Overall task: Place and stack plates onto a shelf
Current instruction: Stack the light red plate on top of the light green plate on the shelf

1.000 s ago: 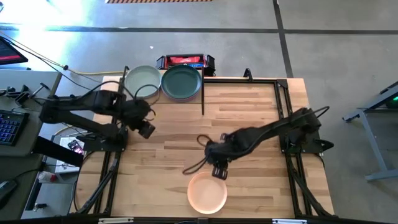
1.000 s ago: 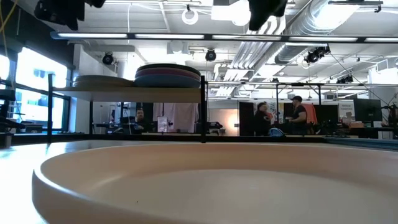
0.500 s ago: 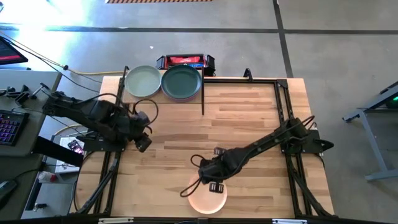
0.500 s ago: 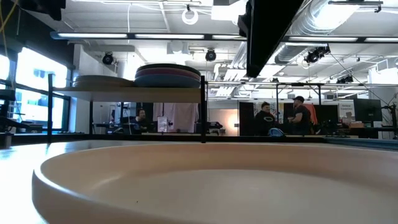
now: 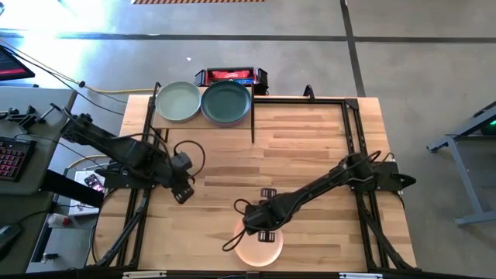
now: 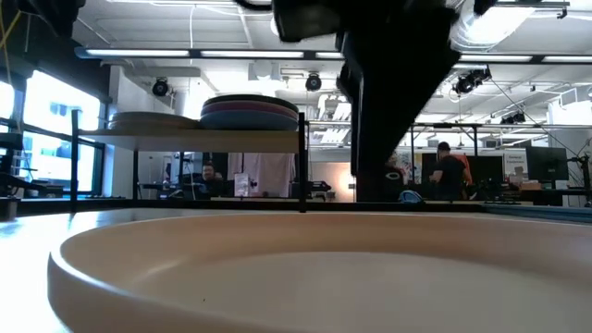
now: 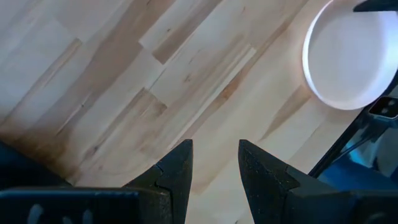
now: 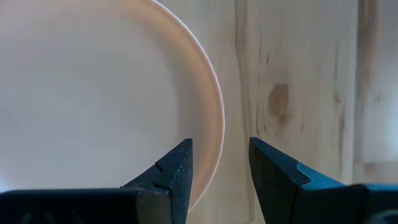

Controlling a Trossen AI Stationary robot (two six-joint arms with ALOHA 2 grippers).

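Observation:
A peach plate (image 5: 256,249) lies flat on the table near its front edge and fills the low view (image 6: 277,277). My right gripper (image 8: 219,149) hangs open over the plate's far rim, pointing down, one finger above the inside and one above the bare wood outside. My left gripper (image 5: 184,195) is open over bare table at the left, with nothing between its fingers (image 7: 214,149). At the far left the shelf (image 6: 185,134) carries a sage green plate (image 5: 177,101) and a dark teal plate (image 5: 226,103), each on top of a stack.
A red and black object (image 5: 230,76) sits behind the shelf. The shelf's black post (image 5: 253,120) juts onto the table. A black cable (image 5: 236,208) loops beside my right gripper. People stand in the room beyond the table (image 6: 449,171). Bare wood spreads across the table's middle and right.
My right gripper has come down and gone toward the table's near edge, from just beyond the peach plate to over its far rim, still open. My left gripper has gone toward the near edge over bare table, also still open.

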